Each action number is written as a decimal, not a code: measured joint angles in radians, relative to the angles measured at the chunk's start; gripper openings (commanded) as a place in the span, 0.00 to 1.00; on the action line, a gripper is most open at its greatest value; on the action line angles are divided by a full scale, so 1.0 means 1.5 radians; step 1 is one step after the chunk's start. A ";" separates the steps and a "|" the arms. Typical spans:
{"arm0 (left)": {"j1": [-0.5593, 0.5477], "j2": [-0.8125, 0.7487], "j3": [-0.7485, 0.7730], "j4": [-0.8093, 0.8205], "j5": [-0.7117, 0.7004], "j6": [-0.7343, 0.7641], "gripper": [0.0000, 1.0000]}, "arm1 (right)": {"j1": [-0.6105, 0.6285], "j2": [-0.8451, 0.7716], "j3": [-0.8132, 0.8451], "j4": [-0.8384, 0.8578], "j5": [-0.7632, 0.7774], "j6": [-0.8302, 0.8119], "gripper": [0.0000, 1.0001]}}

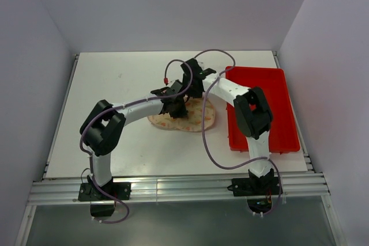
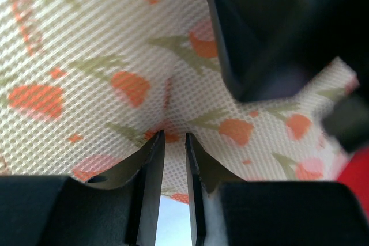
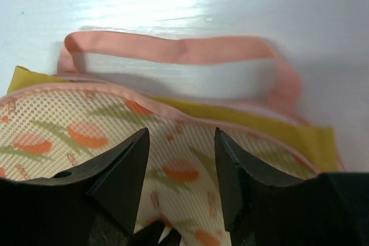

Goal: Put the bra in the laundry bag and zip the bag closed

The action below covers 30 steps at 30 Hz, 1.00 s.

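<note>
Bra (image 3: pixel 305 136) inside laundry bag (image 3: pixel 75 119), left jaws pinching bag, right jaws apart

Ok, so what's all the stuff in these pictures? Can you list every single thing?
laundry bag: one, pale with orange print and pink trim, middle of the table under both arms
bra: one, mustard yellow, peeking out along the bag's edge
tray: one, red, right side of the table
table: one, white, inside pale walls
cables: two, purple, looping along the arms
arms: two, white and black, left and right, reaching from the near edge to the bag
left jaws: one pair, black, nearly closed, pinching a fold of the bag
right jaws: one pair, black, open, over the bag's edge
</note>
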 measured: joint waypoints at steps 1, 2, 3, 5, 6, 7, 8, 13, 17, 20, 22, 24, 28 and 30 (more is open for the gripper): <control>0.000 0.005 0.011 0.002 0.002 -0.002 0.28 | -0.005 -0.012 -0.002 -0.012 0.010 0.000 0.57; 0.000 0.009 0.021 0.005 0.004 -0.004 0.28 | -0.008 -0.026 -0.008 -0.023 0.019 0.002 0.57; 0.000 0.010 0.027 0.007 0.005 -0.005 0.29 | -0.010 -0.042 -0.016 -0.027 0.025 0.003 0.57; 0.000 0.010 0.038 0.009 0.005 -0.011 0.29 | -0.011 -0.095 -0.055 -0.036 0.036 0.012 0.57; 0.001 0.010 0.039 0.011 0.005 -0.012 0.29 | -0.011 -0.128 -0.078 -0.040 0.038 0.015 0.57; 0.001 0.010 0.042 0.012 0.005 -0.014 0.29 | -0.010 -0.170 -0.110 -0.033 0.038 0.021 0.57; 0.001 0.010 0.045 0.011 0.005 -0.014 0.29 | -0.008 -0.207 -0.136 -0.035 0.041 0.028 0.58; 0.002 -0.004 0.048 -0.002 -0.001 -0.017 0.32 | 0.018 -0.341 -0.227 -0.025 0.054 0.054 0.57; 0.017 -0.031 0.048 -0.022 -0.018 -0.013 0.31 | 0.036 -0.388 -0.294 -0.009 0.053 0.078 0.56; 0.049 -0.037 0.065 -0.045 -0.032 -0.004 0.31 | 0.042 -0.398 -0.342 0.002 0.052 0.097 0.55; 0.074 -0.026 0.095 -0.065 -0.054 0.006 0.30 | 0.045 -0.396 -0.365 0.008 0.049 0.108 0.55; 0.093 -0.001 0.137 -0.085 -0.079 0.017 0.30 | 0.046 -0.387 -0.375 0.013 0.046 0.119 0.54; 0.115 0.064 0.194 -0.094 -0.117 0.035 0.29 | 0.047 -0.340 -0.372 0.044 0.038 0.132 0.53; 0.122 0.108 0.218 -0.108 -0.131 0.045 0.28 | 0.048 -0.301 -0.357 0.043 0.037 0.135 0.53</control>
